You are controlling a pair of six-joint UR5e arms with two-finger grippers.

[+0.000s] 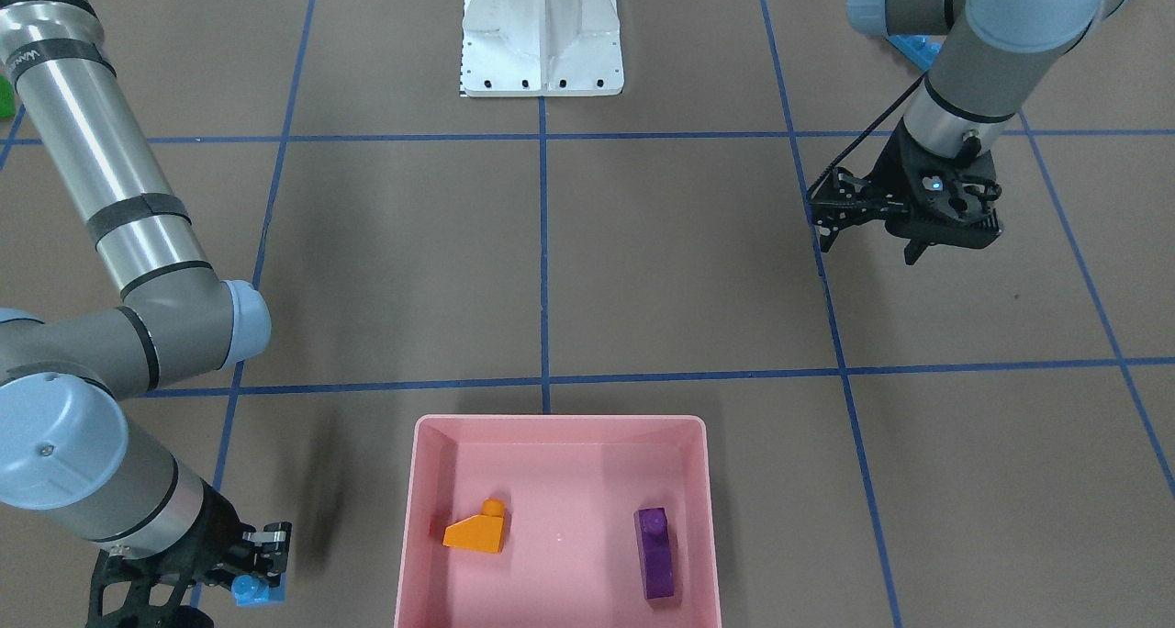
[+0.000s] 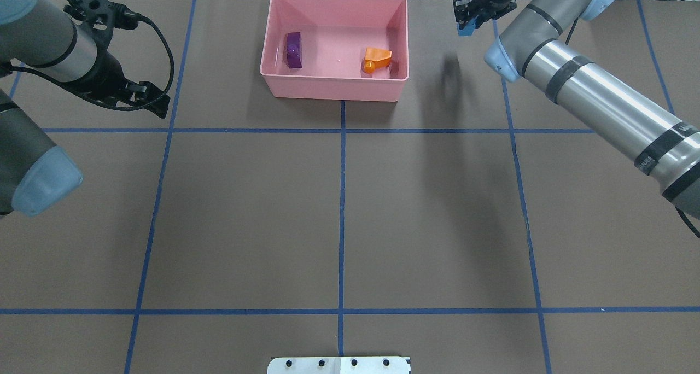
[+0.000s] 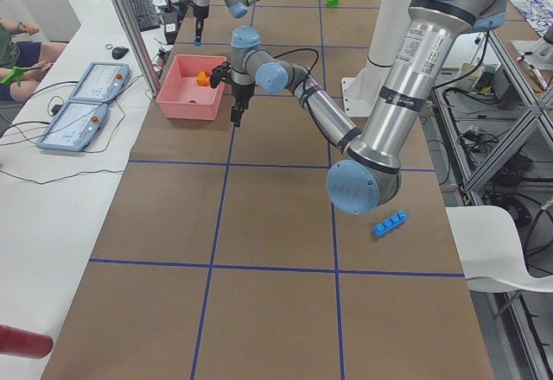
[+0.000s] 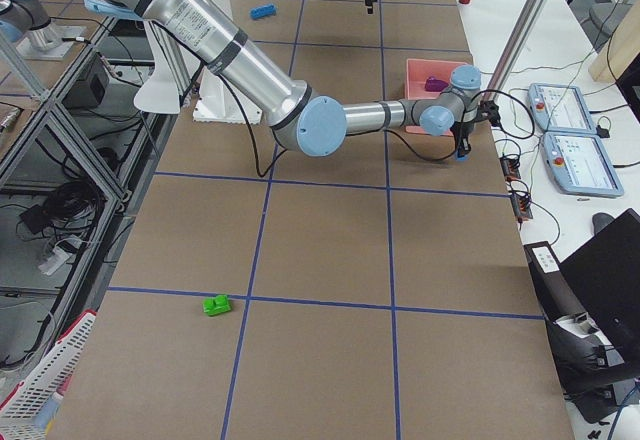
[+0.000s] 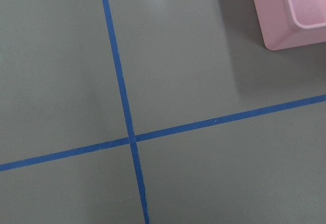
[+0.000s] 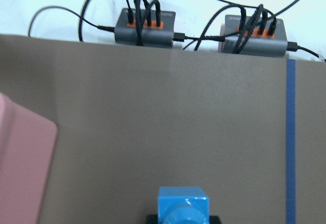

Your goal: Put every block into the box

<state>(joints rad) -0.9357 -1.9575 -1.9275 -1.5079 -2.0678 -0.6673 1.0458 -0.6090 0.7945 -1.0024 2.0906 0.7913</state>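
The pink box (image 2: 333,88) sits at the far edge of the counter (image 2: 246,210), on the middle line of the blue tape grid. Two bricks lie inside it. The purple brick (image 2: 294,50) is on the floor of the box near its left wall. The orange brick (image 2: 377,58) is near its right wall, and the two are well apart.

The right end effector (image 2: 467,25) hangs just outside the box's right wall, above the bare counter. It is clamped on the small blue brick (image 2: 465,30), which sticks out below the fingertips. In the right wrist view a corner of the box shows off to the left of that brick.

The left end effector (image 1: 867,247) hovers over the counter to the left of the box, a little nearer the robot than the box's front wall. Its fingers are spread apart with nothing between them.

The long blue brick (image 3: 389,223) lies on the counter far from the box, on the left arm's side. The green brick (image 4: 216,305) lies far from the box on the right arm's side.
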